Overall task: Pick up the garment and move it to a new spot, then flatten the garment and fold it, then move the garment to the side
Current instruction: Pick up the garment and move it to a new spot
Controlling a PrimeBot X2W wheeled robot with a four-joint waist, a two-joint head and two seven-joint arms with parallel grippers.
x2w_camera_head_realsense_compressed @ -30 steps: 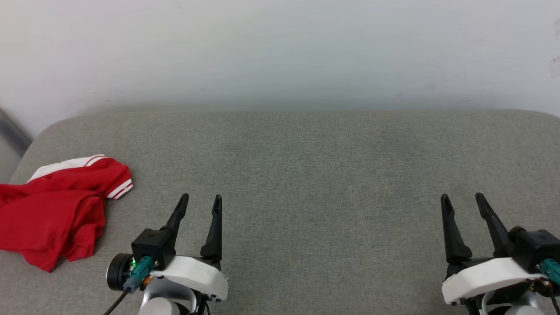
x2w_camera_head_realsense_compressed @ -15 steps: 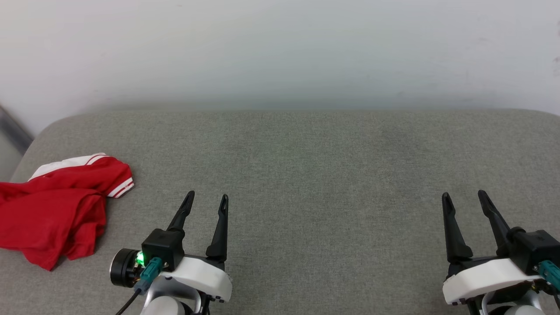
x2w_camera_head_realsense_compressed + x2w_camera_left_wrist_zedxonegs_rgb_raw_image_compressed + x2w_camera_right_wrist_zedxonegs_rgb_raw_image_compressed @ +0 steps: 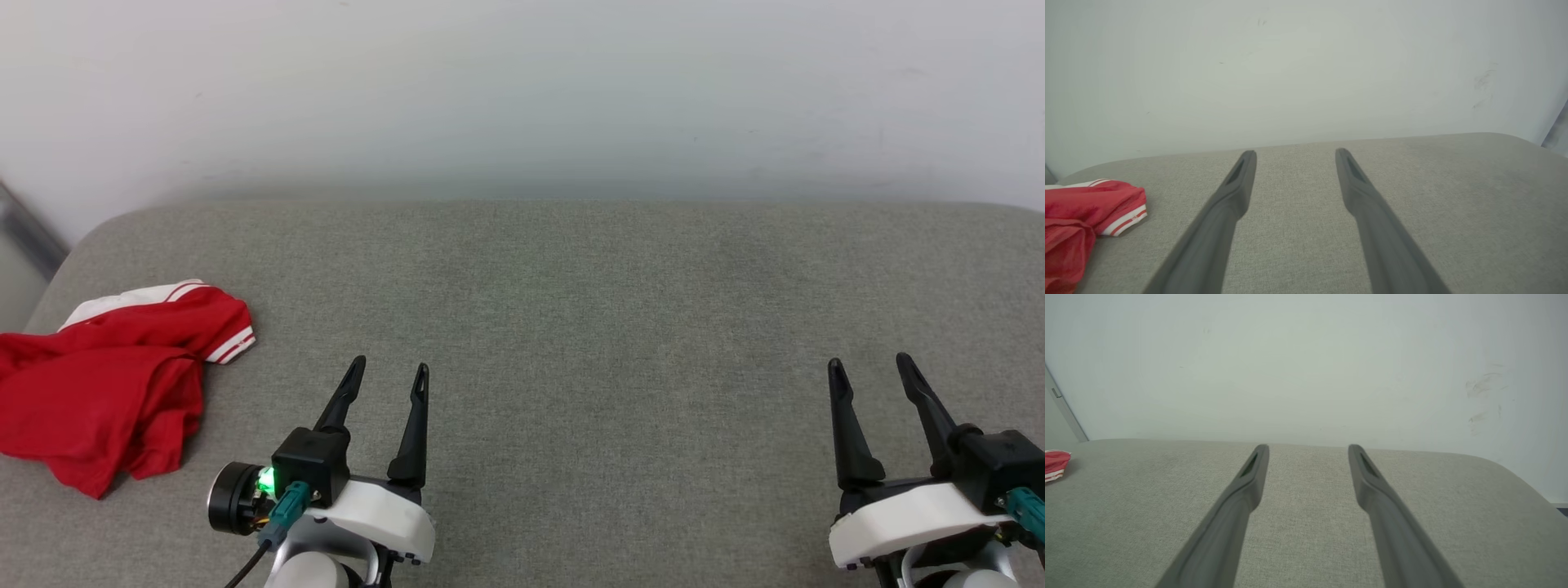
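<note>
Head view: left gripper (image 3: 390,365) and right gripper (image 3: 867,359) sit open and empty; next, one should reach left for the crumpled garment (image 3: 106,392).

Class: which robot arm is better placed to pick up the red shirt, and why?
Left. The left end effector, open, sits near the shirt at the left end of the cushion; the right end effector is far across.
</note>
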